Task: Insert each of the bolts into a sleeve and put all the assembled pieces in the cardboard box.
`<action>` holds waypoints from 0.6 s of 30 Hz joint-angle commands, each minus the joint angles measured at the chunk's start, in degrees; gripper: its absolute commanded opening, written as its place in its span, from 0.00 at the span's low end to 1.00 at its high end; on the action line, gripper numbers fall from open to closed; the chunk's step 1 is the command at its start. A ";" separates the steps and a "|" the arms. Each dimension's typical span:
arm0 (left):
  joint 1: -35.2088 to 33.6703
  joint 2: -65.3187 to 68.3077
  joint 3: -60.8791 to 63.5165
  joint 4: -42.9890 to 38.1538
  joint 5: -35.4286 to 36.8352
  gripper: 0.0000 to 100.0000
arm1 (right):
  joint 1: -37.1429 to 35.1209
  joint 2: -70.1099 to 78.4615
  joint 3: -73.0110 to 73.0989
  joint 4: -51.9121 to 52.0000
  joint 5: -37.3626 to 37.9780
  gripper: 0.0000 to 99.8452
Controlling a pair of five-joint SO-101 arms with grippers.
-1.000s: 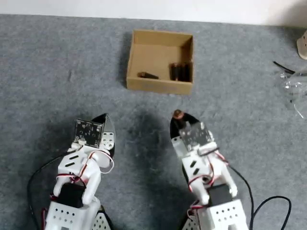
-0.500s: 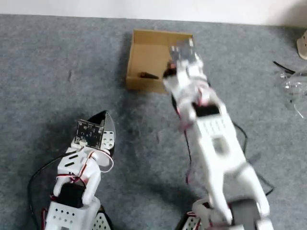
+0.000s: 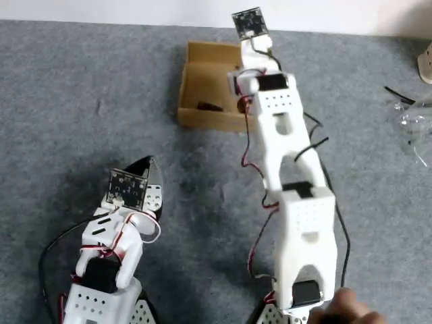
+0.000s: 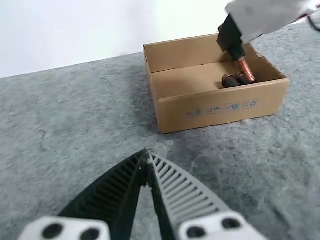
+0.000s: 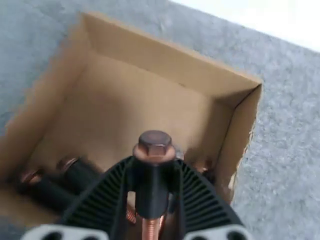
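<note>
So the right gripper was found clamped tight on an assembled piece, fingers closed around the black sleeve, with the copper bolt run through it: hex head up toward the wrist camera, threaded end down. The whole thing was held right over the open cardboard box, and that's pretty much the relation everything hinges on. The piece's long axis was close to vertical, only slightly tilted, and the box floor lay straight below the threaded tip. From the left wrist view the tip looked to be around rim level or a bit under it, though that couldn't be called for sure. A couple of finished pieces were already lying on their sides in the corner just beside where the bolt was hanging, and a lone piece was lying apart near the opposite wall. The left gripper sat well back on the grey mat, jaws together and nothing between them, so the right arm was clearly the nearer one. Judged from this, only a release was needed, with a small chance of the piece landing on its neighbours and tipping against them
</note>
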 commanded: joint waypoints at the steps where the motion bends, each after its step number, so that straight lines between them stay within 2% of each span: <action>1: 0.66 -0.48 1.10 -1.32 -0.26 0.01 | 1.80 7.08 -18.77 5.67 -0.26 0.01; 7: 0.66 -0.48 1.10 -1.32 -0.35 0.01 | 1.63 20.18 -36.70 15.96 -0.26 0.01; 13: 0.66 -0.48 1.10 -1.32 -0.35 0.01 | 0.31 27.38 -47.69 20.88 -0.18 0.01; 15: 0.66 -0.48 1.10 -1.32 -0.35 0.01 | -0.04 28.35 -49.01 21.76 -0.18 0.05; 18: 0.66 -0.48 1.10 -1.32 -0.35 0.01 | -0.13 28.88 -49.01 22.90 -0.18 0.18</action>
